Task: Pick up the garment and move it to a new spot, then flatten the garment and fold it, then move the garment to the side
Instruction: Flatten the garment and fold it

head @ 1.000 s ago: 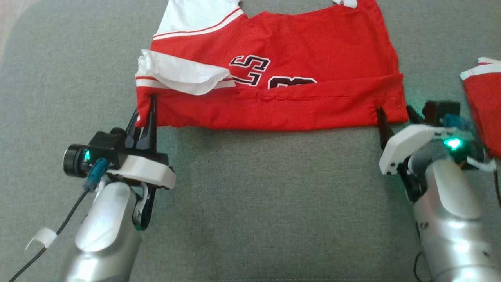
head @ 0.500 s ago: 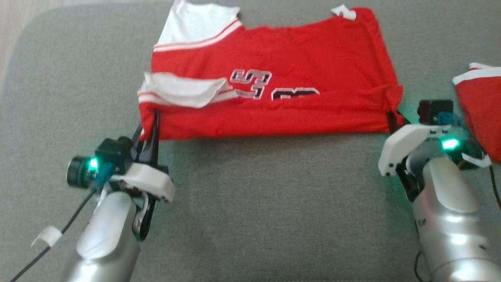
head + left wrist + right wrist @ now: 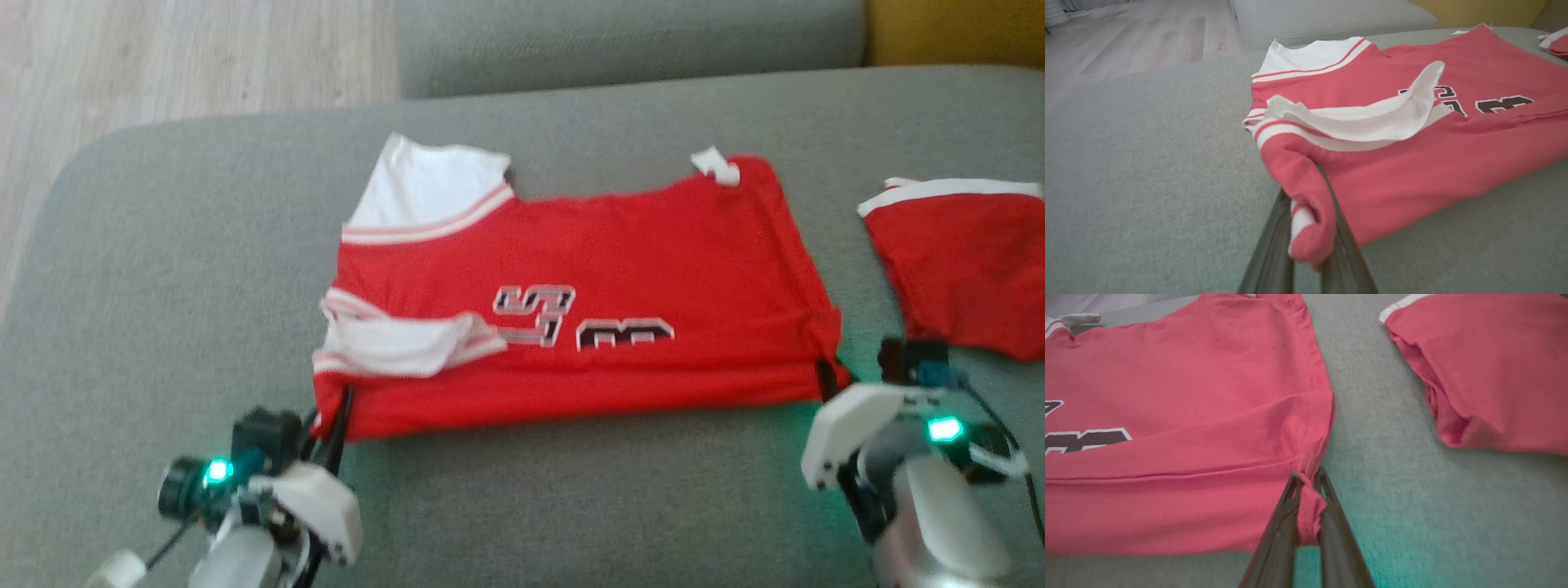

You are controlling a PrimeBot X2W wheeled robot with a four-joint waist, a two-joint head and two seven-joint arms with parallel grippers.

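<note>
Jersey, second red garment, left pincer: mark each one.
Jersey (image 3: pixel 620 245), head view, plain red upper area.
Second red garment (image 3: pixel 963 261), head view, middle of its cloth.
Left pincer (image 3: pixel 1303 185), left wrist view, between its fingertips.

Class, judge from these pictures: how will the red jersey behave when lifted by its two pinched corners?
Probably floppy: the jersey bunches inside the left gripper. Likely to sag midway, as the right gripper pinches only the opposite corner.

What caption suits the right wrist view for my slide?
Right gripper pinches a corner of the red jersey on the grey sofa; second red garment lies apart.
</note>
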